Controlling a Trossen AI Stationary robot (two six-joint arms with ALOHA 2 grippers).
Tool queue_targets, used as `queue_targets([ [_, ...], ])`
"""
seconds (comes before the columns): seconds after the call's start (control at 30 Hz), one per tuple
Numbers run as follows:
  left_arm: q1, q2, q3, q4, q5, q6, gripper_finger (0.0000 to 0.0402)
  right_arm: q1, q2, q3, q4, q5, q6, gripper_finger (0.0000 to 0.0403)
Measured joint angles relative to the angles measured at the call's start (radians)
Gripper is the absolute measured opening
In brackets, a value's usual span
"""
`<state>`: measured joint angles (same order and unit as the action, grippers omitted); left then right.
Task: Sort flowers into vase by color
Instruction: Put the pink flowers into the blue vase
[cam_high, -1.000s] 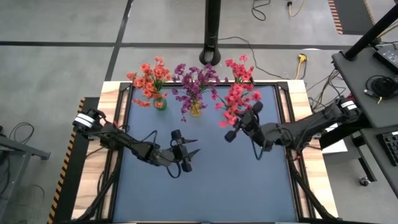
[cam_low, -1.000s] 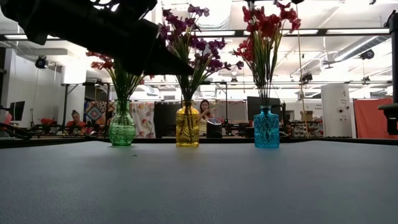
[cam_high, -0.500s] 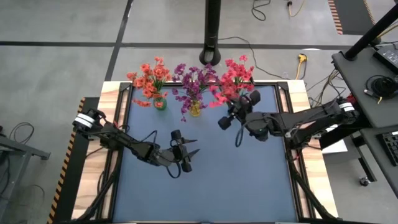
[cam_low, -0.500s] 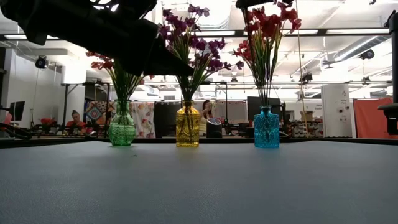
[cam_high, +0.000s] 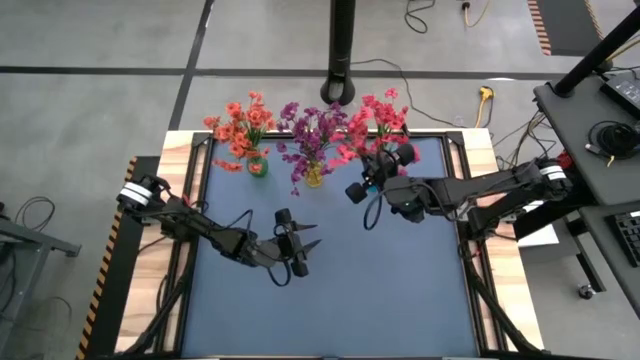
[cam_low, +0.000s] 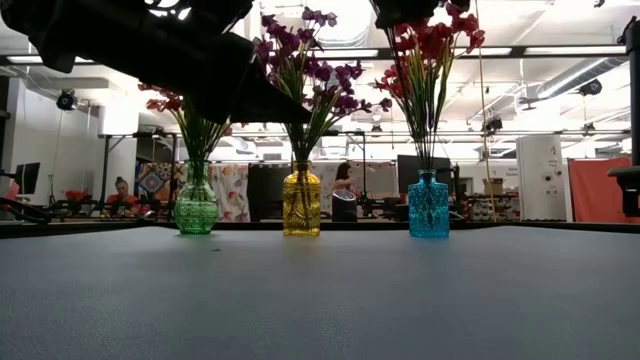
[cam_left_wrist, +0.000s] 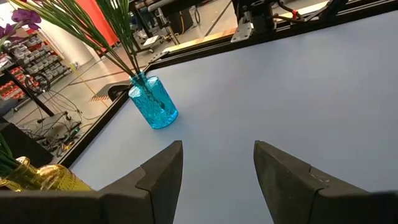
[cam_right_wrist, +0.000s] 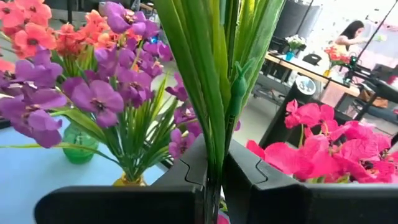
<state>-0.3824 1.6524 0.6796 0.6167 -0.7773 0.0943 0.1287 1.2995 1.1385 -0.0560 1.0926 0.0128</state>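
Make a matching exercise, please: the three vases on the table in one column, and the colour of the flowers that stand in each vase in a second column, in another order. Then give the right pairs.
Column one:
1. green vase
2. yellow vase
3. blue vase

Column two:
A. pink-red flowers
B. orange-red flowers
C. purple flowers

Right pairs: 1-B, 2-C, 3-A.
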Motion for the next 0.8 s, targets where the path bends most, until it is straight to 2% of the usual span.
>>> queue_targets([
  [0.8,0.000,0.000,-0.002,-0.014,0.000,0.000,0.0181,-0.076,-0.002,-0.059,0.006,0.000,0.006,0.0022],
])
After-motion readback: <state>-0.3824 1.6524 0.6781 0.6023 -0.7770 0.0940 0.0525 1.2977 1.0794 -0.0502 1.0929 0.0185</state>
